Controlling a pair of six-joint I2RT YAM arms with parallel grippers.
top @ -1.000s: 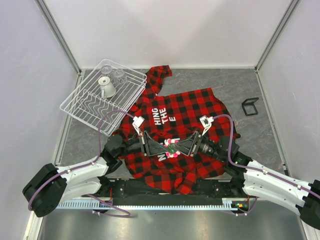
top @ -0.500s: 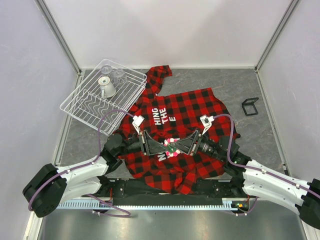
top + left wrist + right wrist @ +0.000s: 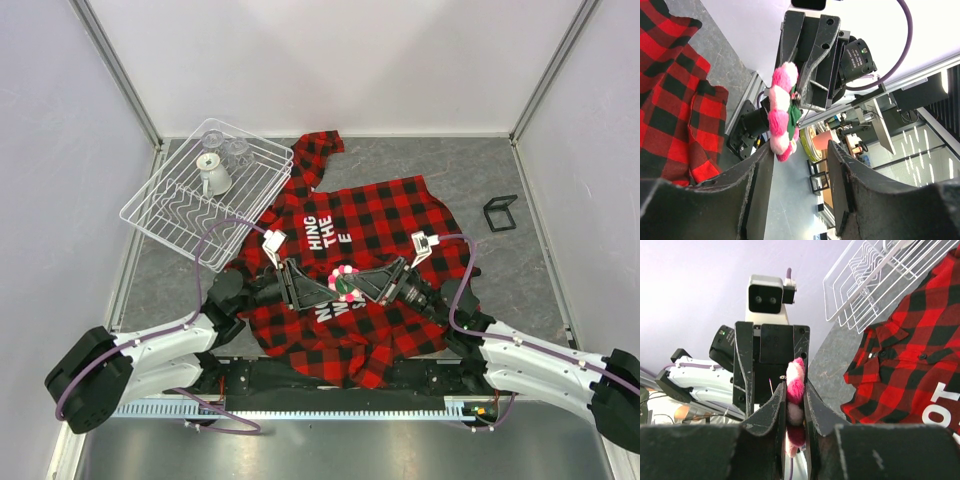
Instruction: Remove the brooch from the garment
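Grey stone-look tabletop [image 3: 470, 170], white walls round it.

Top view: garment [image 3: 390, 215] spread mid-table, red/black plaid with white letters, limp cloth rumpled at the near hem. Brooch [image 3: 345, 281] sits between both tools, over the shirt front. Left gripper [image 3: 322, 291] comes in from the left and right gripper [image 3: 364, 287] from the right, tips close together at the flower. Wire dish rack [image 3: 205, 195] with clear glassware back left, just beside the shirt. Small black frame [image 3: 500, 213] far right, well apart.

Left wrist: own jaws apart, nothing gripped between them. Brooch is ahead, pinched in the right tool and seen against the room, not touching the plaid.

Right wrist: jaws clamped on the brooch edge-on, petals squashed between the fingers. Left tool opposite, fingers spread.

Handling, my read: featherweight, with fuzzy, squashy pom-pom petals, so the grip is forgiving but could slide on the fluff. Best hold is across the flower body, as now. Pin at the back is the stiff bit; can't tell if it's fully out of the fabric. Shirt is floppy and would lift with it if snagged.
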